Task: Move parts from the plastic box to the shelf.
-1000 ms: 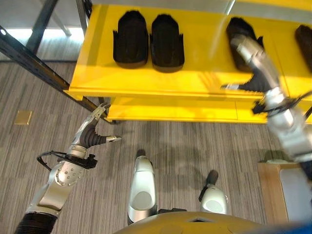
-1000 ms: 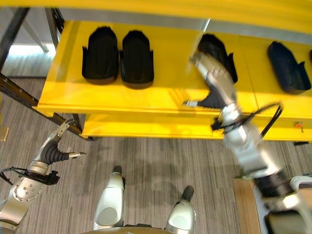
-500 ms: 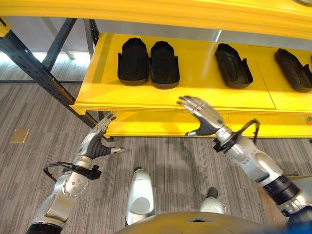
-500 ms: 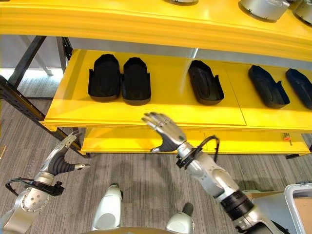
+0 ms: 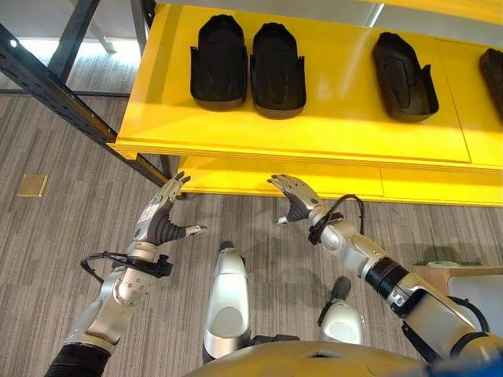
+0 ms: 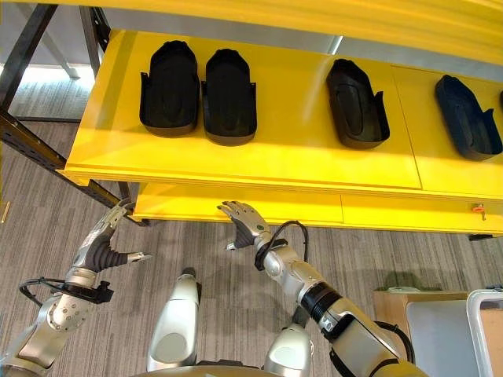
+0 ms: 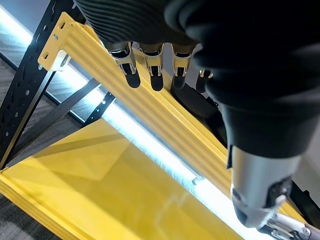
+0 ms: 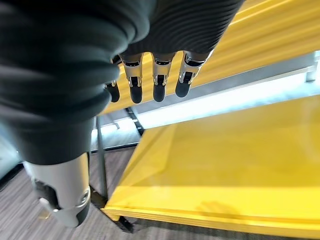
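Several black moulded parts lie on the yellow shelf point(image 5: 236, 129): two side by side point(image 5: 218, 63) point(image 5: 277, 61), a third point(image 5: 403, 67) to their right, and another point(image 6: 466, 118) further right. My right hand point(image 5: 295, 196) hangs open and empty below the shelf's front edge, its fingers point(image 8: 157, 75) straight. Low at the left, my left hand point(image 5: 161, 224) is also open and empty, fingers point(image 7: 152, 70) straight. The plastic box point(image 6: 474, 314) shows its pale rim at the lower right corner; its contents are hidden.
A dark metal rack upright point(image 5: 55, 86) slants down the left side. A lower yellow shelf point(image 5: 275, 177) sits under the upper one. The box rests on a wooden stand point(image 6: 393, 310). A small brass plate point(image 5: 33, 186) is set in the grey carpet.
My right hand has left the third part on the shelf and dropped below the shelf's front edge, toward the middle. The camera has shifted. The left hand has barely moved.
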You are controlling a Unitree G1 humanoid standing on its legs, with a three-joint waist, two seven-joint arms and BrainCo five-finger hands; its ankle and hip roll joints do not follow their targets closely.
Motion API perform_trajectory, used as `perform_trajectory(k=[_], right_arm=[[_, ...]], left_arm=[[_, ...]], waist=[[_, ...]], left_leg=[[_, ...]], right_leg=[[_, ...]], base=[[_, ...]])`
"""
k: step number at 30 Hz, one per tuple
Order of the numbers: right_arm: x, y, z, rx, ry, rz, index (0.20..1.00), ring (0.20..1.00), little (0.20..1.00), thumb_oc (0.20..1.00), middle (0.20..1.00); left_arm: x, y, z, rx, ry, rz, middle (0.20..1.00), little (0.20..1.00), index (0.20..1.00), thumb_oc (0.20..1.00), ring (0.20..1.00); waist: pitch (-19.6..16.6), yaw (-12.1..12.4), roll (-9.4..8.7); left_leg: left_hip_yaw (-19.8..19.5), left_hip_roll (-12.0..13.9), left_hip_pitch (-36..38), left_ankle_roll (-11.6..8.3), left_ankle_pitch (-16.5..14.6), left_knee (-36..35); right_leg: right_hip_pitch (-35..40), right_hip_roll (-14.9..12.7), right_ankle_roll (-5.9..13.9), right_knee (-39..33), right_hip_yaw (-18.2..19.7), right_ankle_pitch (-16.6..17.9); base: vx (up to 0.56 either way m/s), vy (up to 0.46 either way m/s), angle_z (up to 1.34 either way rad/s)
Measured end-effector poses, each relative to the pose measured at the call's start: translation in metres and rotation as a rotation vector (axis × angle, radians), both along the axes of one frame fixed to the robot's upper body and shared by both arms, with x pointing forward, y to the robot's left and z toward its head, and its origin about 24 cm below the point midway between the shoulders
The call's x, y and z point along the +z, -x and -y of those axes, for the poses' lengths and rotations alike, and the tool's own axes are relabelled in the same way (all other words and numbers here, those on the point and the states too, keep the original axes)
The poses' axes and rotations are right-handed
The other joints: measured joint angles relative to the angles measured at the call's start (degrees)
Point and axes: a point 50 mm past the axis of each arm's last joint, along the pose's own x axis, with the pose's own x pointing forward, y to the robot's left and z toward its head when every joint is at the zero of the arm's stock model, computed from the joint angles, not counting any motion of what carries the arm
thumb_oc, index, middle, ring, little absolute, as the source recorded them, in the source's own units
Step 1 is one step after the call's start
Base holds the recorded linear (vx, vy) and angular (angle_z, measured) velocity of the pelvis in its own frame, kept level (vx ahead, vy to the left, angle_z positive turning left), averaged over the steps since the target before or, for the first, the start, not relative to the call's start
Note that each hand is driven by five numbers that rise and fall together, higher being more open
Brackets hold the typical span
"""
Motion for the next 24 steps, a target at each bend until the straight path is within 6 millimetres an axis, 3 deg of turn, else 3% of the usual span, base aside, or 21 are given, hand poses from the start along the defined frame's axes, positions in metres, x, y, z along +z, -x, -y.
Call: perform_trajectory(k=[7,15,24], right_arm=[[0.002,-0.005,0.0,-0.037,-0.03,0.015,1.0,1.0,1.0,1.0,1.0],[0.028,-0.019,-0.005,-0.059,-0.097,0.107,1.0,1.0,1.0,1.0,1.0],[0.031,-0.02,-0.003,-0.08,-0.13,0.111,1.0,1.0,1.0,1.0,1.0]], left_arm=[[0.001,-0.002,-0.001,0.008,-0.008,0.0,1.0,1.0,1.0,1.0,1.0],[0.002,-0.002,-0.002,0.011,-0.008,0.001,1.0,1.0,1.0,1.0,1.0],[0.003,-0.003,-0.002,0.025,-0.006,0.021,1.0,1.0,1.0,1.0,1.0]], waist=[[0.06,0.19,0.1],[0.01,0.25,0.12],[-0.03,0.17,0.11]], left_leg=[[0.2,-0.02,-0.31,0.25,-0.55,0.85],[0.14,-0.15,-0.79,0.31,-0.7,1.06],[0.13,-0.11,-0.78,0.33,-0.78,1.1]], right_leg=[[-0.13,-0.23,-0.17,-0.13,0.0,-0.57],[-0.35,-0.23,-0.24,0.08,0.03,-0.51],[-0.45,-0.27,-0.29,0.31,0.03,-0.68]], base=[[0.0,0.0,0.0],[0.0,0.0,0.0],[0.0,0.0,0.0]])
